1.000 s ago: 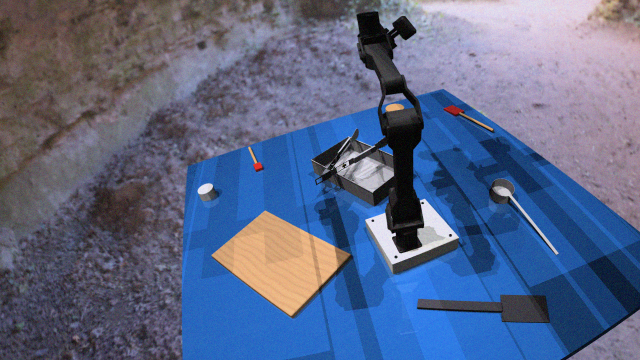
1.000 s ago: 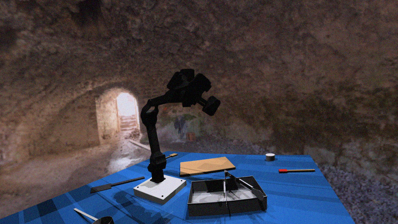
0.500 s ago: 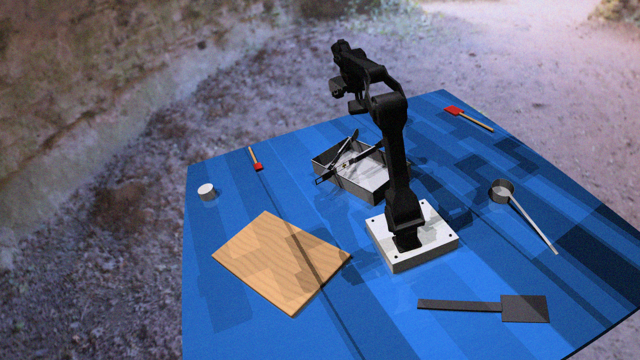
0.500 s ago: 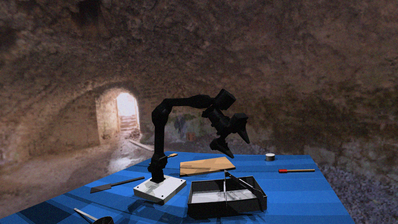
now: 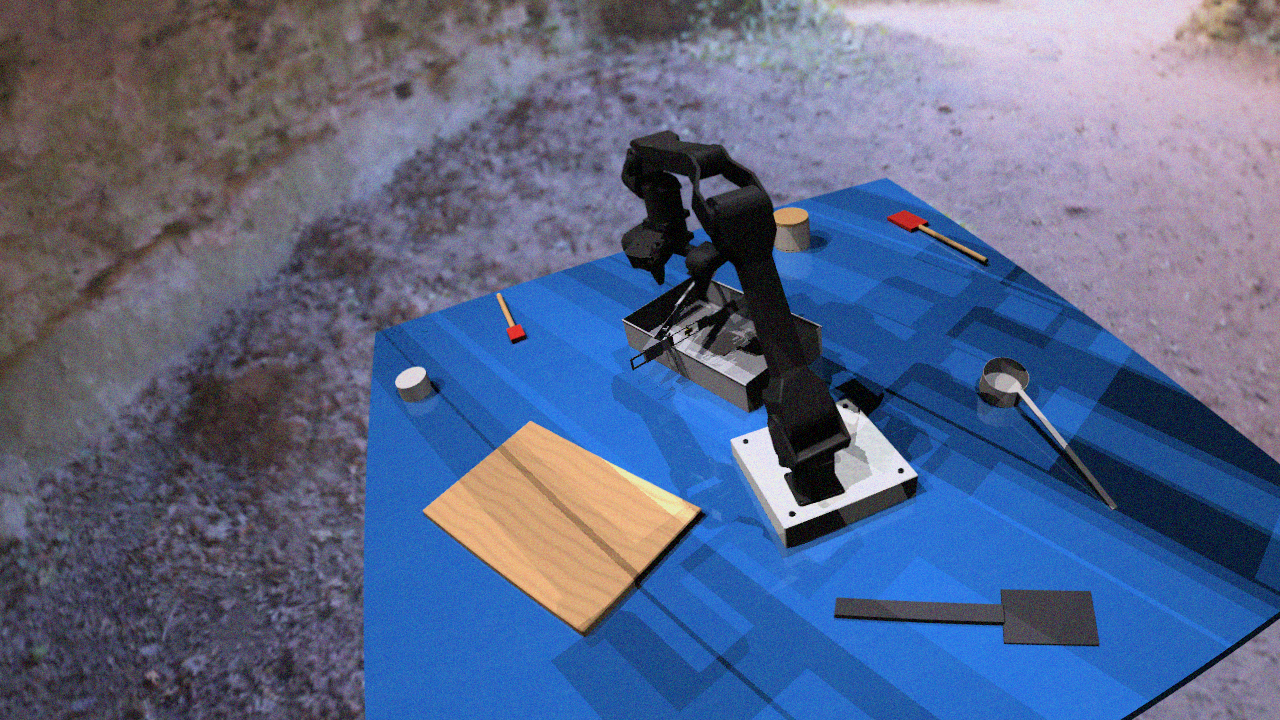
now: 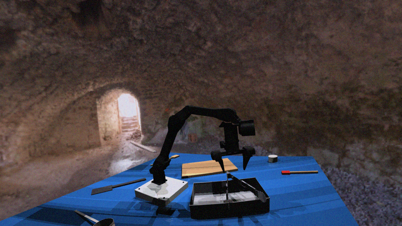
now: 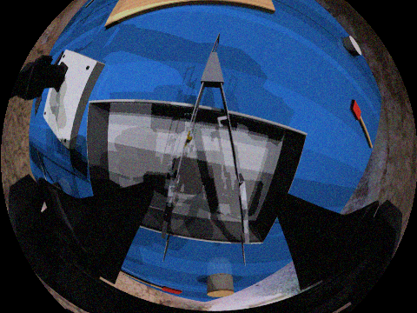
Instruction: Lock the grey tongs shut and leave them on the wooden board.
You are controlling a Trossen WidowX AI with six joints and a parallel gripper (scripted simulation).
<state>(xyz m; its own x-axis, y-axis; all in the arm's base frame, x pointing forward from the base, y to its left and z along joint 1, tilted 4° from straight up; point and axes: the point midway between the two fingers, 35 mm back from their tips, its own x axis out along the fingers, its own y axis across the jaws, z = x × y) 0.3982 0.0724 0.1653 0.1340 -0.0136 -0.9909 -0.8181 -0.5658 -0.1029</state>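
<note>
The grey tongs lie spread open across the roasting tin. Their hinge end juts over the rim on the board's side; both arm ends reach past the opposite rim. My gripper is open, empty and pointing down above the tin. In the wrist view, both tong arms show between my wide-set fingers, with the hinge farther up the picture. The wooden board lies flat with nothing on it.
The white robot base stands beside board and tin. A small white cylinder and a red-headed brush lie left of the tin. A round jar stands behind it. A saucepan and a dark spatula are at the right.
</note>
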